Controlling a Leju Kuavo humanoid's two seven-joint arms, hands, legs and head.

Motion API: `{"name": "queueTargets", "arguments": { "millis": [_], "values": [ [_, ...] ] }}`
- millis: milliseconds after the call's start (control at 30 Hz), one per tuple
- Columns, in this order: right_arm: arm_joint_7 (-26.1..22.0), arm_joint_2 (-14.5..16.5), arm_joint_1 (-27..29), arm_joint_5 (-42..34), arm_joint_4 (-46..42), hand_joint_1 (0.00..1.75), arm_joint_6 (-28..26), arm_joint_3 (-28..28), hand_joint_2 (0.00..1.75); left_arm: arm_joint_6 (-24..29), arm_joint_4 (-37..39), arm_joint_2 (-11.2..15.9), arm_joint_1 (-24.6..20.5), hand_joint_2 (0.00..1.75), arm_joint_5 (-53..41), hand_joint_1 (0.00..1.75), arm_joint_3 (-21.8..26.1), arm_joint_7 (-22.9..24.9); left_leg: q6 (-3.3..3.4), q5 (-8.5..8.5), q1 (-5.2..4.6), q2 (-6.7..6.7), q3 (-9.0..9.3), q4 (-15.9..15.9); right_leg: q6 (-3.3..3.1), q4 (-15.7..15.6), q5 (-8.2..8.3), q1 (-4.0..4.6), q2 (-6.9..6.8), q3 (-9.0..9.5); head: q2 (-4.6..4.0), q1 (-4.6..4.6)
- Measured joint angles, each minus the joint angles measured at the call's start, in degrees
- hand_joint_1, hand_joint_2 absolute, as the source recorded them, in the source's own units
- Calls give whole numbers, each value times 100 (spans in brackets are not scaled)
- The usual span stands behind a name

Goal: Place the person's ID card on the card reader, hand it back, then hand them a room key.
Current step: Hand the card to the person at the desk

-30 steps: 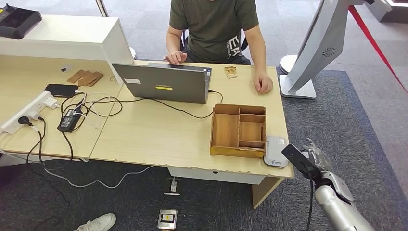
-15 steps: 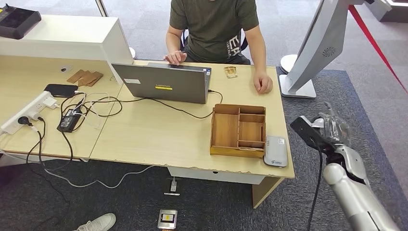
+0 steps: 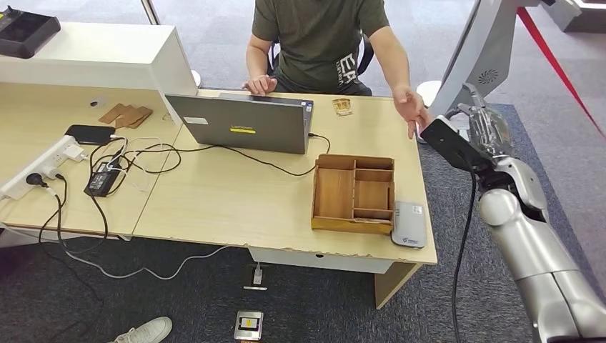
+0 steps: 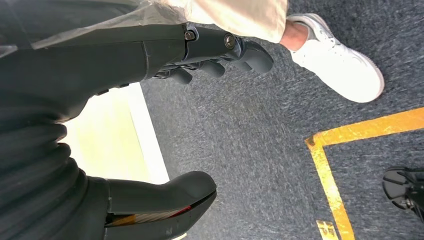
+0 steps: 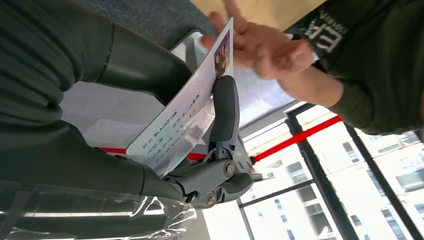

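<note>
**ID card held out to the person at the table's far right corner**

The pale wooden table (image 3: 236, 207) runs across the head view, with a person (image 3: 318, 39) in a dark green shirt seated at its far side. One of the person's hands rests at the grey laptop (image 3: 243, 123); the person's other hand (image 3: 411, 107) reaches out past the table's right edge, fingers spread.

The right arm rises from the lower right, and the right hand (image 3: 480, 132) is lifted beside the table's far right corner, just by that reaching hand. In the right wrist view the right hand (image 5: 150, 125) grips the ID card (image 5: 182, 117), pinched between the thick thumb and a dark finger, the card's far end touching or almost touching the person's outstretched fingers (image 5: 260, 42); I cannot tell which.

A wooden tray (image 3: 354, 193) with compartments sits near the table's front right, and the grey card reader (image 3: 409, 224) lies flat just beside it, at the table's front corner.

The left hand (image 4: 150, 125) hangs above dark carpet, fingers apart and grasping nothing. A white shoe (image 4: 335, 57) and a yellow floor line (image 4: 327, 170) lie beyond it.
</note>
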Motion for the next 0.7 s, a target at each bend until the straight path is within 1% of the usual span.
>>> {"name": "queueTargets", "arguments": {
  "millis": [133,333,533,700],
  "values": [
    [-189,365,-477,-34,377,175,47,338,175,0,0,-4,-21,175,-51,0,0,-29,-3,2,4,-6,0,0,-1,1,-1,2,-1,0,0,0],
    [-346,791,-853,-158,931,175,78,654,175,0,1,-7,-20,175,-84,0,0,-62,-3,2,3,-8,-7,0,-1,-1,-1,10,-2,-4,0,0],
    [-453,1190,-1053,-203,1445,175,88,889,175,0,2,-7,-21,175,-100,0,0,-64,-2,2,3,-8,-6,0,-1,-4,-1,10,-2,-5,0,1],
    [-458,1388,-1115,-177,1708,175,88,1027,175,0,2,-7,-16,175,-98,0,0,-39,-2,2,3,-8,-6,0,-1,-3,-1,10,-2,-5,0,1]
  ]
}}
